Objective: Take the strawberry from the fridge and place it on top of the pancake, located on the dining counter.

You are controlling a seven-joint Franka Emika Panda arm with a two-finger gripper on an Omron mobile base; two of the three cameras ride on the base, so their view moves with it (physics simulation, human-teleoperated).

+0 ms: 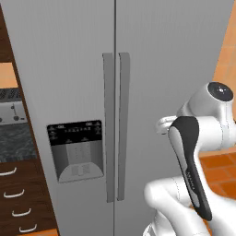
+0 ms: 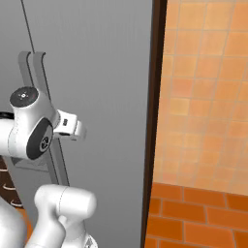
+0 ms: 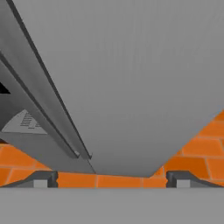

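Note:
The tall grey fridge [image 1: 161, 55] stands right in front of me with both doors shut. Its two vertical bar handles [image 1: 115, 124] meet at the middle seam, and the black dispenser panel [image 1: 76, 150] sits on the left door. My gripper [image 3: 111, 180] is open with nothing between its fingertips [image 3: 43, 179]. It faces the right door [image 3: 131, 65], just right of the handles [image 3: 43, 109]. From the right base view my hand hangs close to the handles [image 2: 43, 97], against the door [image 2: 106, 72]. The strawberry, the pancake and the dining counter are out of view.
Left of the fridge are dark wood drawers [image 1: 16, 203] with white handles under a dark speckled countertop [image 1: 16, 140]. A dark wood panel [image 2: 154, 121] borders the fridge's right side. Beyond it are an orange tiled wall [image 2: 208, 97] and brick floor [image 2: 193, 218].

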